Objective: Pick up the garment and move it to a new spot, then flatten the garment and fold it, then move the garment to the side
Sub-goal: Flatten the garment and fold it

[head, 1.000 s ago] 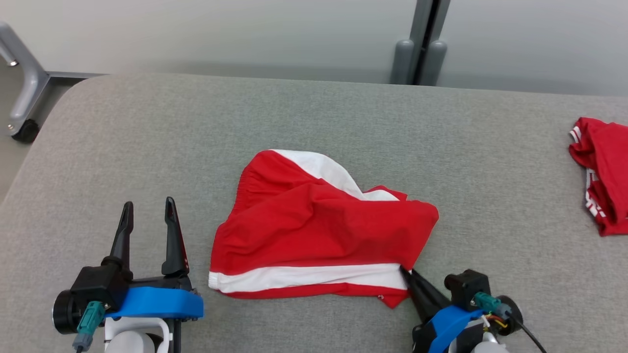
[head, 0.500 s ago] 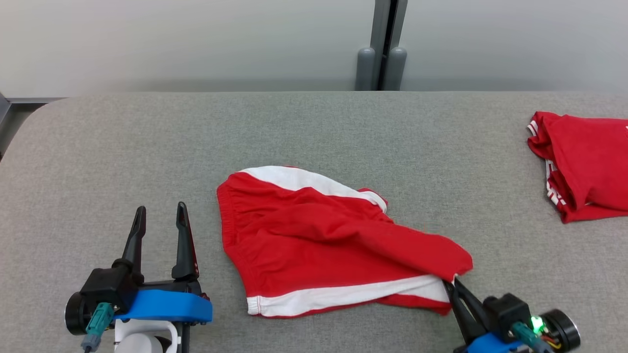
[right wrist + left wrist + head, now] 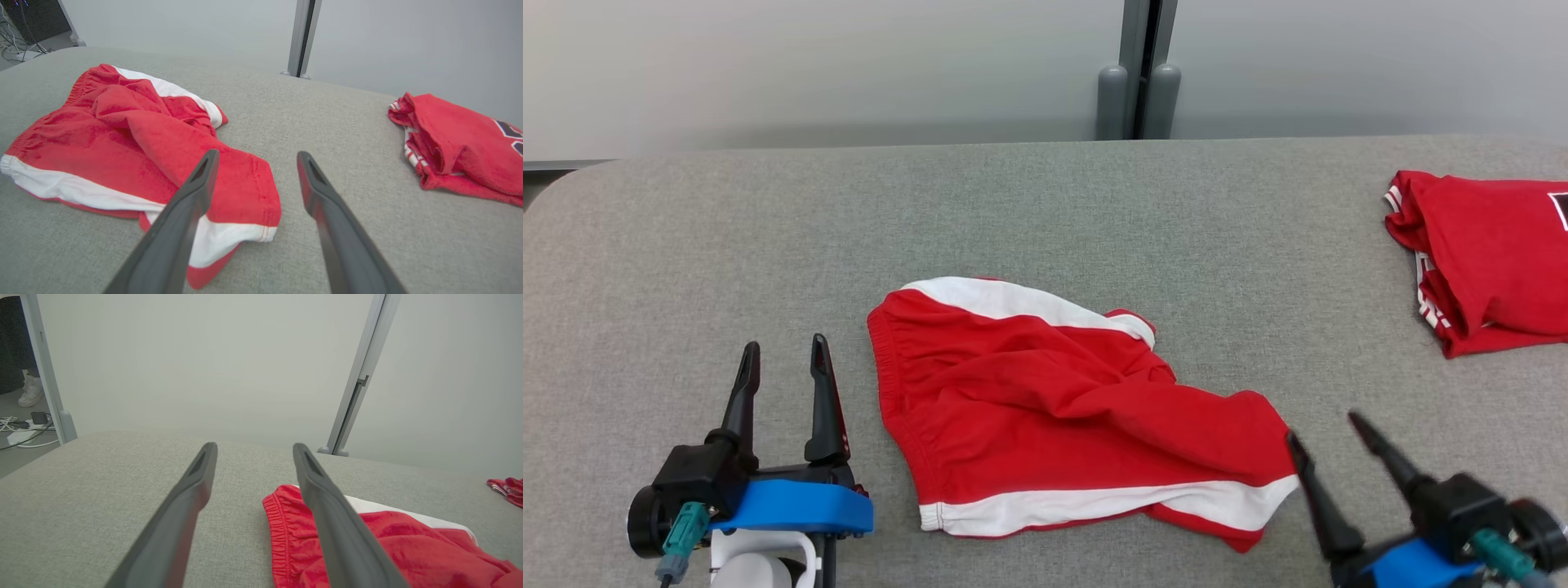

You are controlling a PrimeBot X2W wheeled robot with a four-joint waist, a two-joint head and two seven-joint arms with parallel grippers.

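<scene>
The left gripper (image 3: 254, 447) holds its jaws wide apart above the grey table (image 3: 81, 490); red shorts (image 3: 408, 547) with a white stripe lie at lower right.

The left end effector (image 3: 785, 343) and right end effector (image 3: 1322, 426) carry dark fingers (image 3: 825, 400), blue brackets (image 3: 796, 506), teal plugs (image 3: 682, 531).
</scene>
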